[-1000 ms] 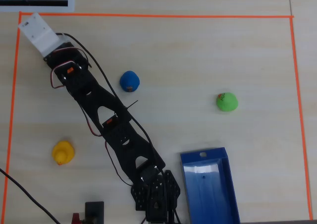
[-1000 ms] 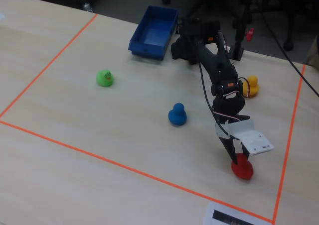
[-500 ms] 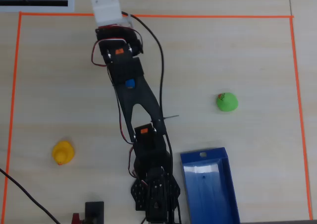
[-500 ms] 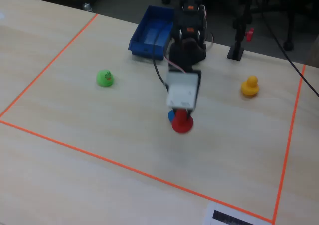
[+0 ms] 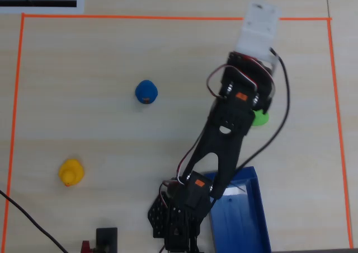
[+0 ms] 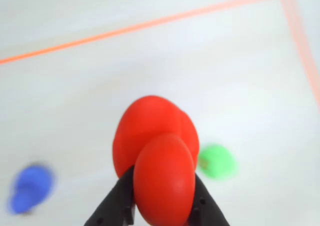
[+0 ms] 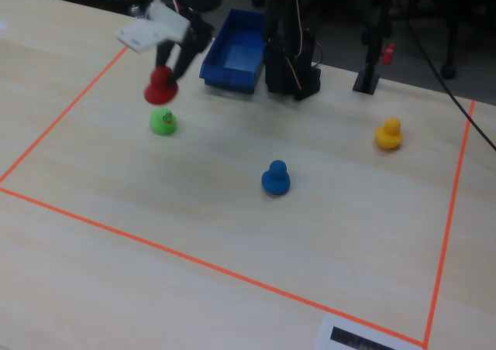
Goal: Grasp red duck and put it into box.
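My gripper [image 6: 162,206] is shut on the red duck [image 6: 157,158] and holds it in the air above the table. In the fixed view the red duck [image 7: 160,86] hangs from the gripper [image 7: 164,73] just above and behind a green duck [image 7: 163,121]. In the overhead view the arm hides the red duck. The blue box [image 7: 235,53] stands at the table's far edge next to the arm's base; in the overhead view the box [image 5: 246,219] is at the bottom, right of the base.
A blue duck [image 5: 146,92] [image 7: 275,177] sits mid-table and a yellow duck [image 5: 71,172] [image 7: 389,133] near the base side. The green duck [image 5: 260,118] [image 6: 216,161] lies under the arm. Orange tape [image 5: 168,17] frames the work area.
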Controlling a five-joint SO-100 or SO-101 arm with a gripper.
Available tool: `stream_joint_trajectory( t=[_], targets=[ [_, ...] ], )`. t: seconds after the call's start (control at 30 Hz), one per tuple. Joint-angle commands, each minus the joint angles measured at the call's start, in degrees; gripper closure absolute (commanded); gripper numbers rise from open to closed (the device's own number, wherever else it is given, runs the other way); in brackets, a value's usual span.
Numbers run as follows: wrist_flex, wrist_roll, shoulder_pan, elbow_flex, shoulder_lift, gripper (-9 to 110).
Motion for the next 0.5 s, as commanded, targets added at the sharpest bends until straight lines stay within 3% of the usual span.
stream_joint_trajectory(
  t=[0.0,0.23,0.47],
  targets=[
    [3.08,-1.76,15.47,1.76,7.03,101],
    [20.74,-1.67,30.85,0.7,18.98,101],
    [21.8,-7.56,44.12,12.92,33.22,101]
  ],
)
